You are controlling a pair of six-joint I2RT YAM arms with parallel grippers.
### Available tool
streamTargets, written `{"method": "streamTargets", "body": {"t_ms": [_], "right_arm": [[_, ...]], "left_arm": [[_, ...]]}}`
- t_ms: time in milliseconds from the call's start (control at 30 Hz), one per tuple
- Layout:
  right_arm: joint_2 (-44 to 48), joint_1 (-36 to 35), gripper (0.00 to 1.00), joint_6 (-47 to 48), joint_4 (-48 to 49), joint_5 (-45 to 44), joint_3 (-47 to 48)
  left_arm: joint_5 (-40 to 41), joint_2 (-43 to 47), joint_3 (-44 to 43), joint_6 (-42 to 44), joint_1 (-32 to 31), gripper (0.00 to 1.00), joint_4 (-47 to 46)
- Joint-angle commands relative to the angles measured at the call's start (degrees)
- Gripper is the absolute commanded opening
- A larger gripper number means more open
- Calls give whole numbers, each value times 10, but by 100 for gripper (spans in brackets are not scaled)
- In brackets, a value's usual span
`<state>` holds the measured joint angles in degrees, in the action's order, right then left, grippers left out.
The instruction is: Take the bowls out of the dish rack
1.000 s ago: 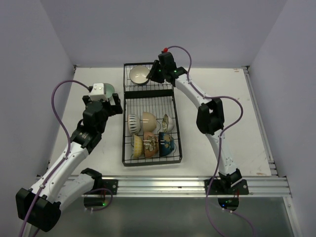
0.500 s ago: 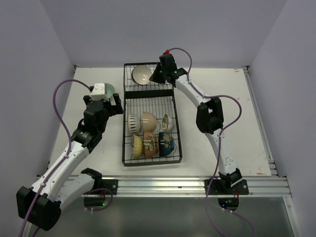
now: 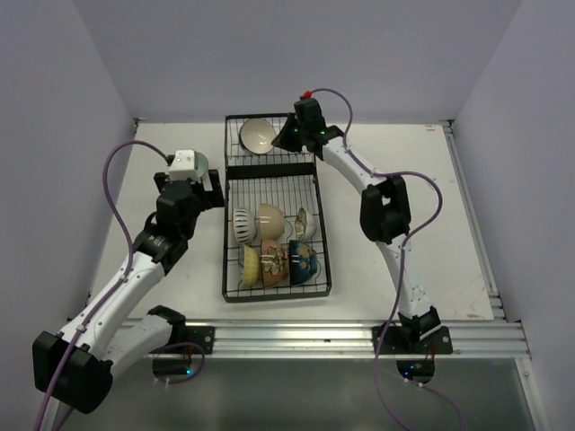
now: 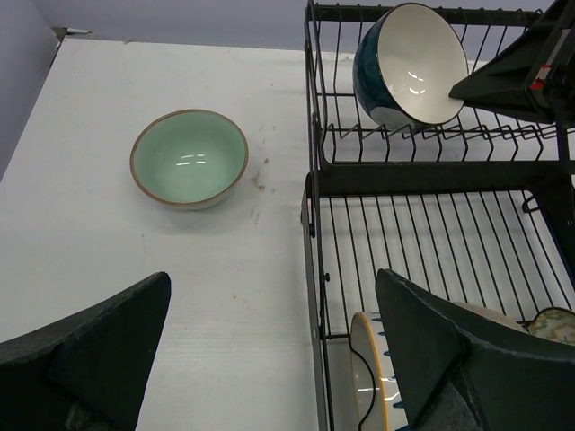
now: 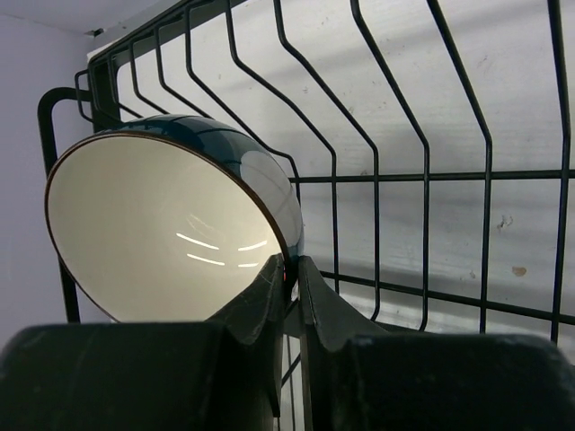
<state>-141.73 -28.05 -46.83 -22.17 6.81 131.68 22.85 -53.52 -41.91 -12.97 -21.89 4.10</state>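
Progress: early.
- One pale green bowl (image 4: 189,159) sits upright on the white table (image 4: 135,251), left of the dish rack (image 3: 269,187) and clear of it. I take it as unloaded.
- Far section of the rack: a single teal bowl (image 5: 171,224) with a cream inside, tipped up on its edge against the wires. The right gripper (image 5: 292,269) is closed on its rim, one finger inside and one outside. The bowl's lower side looks to be touching the rack, so I judge it gripped but not lifted out.
- Near section: about six bowls (image 3: 274,242) stand on edge in two rows between the dividers, untouched. The exact count is hard to make out from above.
- The left gripper (image 4: 274,287) hangs wide open and empty over the table, just beside the rack's left wall and near the green bowl.

Left to do: lift out the teal bowl, then clear the near section.

Writing: no brand, label or lettering readable on bowls, rack or arms.
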Motion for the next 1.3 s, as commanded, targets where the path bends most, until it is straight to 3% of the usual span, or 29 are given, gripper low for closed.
{"method": "streamTargets", "body": {"t_ms": [0, 433, 767, 967, 1267], "right_arm": [[86, 4, 0, -9, 72, 39, -14], [160, 14, 0, 7, 107, 49, -80], [257, 13, 0, 67, 116, 47, -201], [293, 14, 0, 104, 109, 42, -244], [328, 13, 0, 134, 102, 49, -286]], "left_arm": [[11, -18, -61, -8, -3, 100, 9], [-70, -76, -231, -42, -1, 100, 80], [-301, -228, -380, -54, 26, 100, 145], [-367, -313, -433, -65, 31, 99, 187], [-327, -378, -463, -44, 30, 91, 226]]}}
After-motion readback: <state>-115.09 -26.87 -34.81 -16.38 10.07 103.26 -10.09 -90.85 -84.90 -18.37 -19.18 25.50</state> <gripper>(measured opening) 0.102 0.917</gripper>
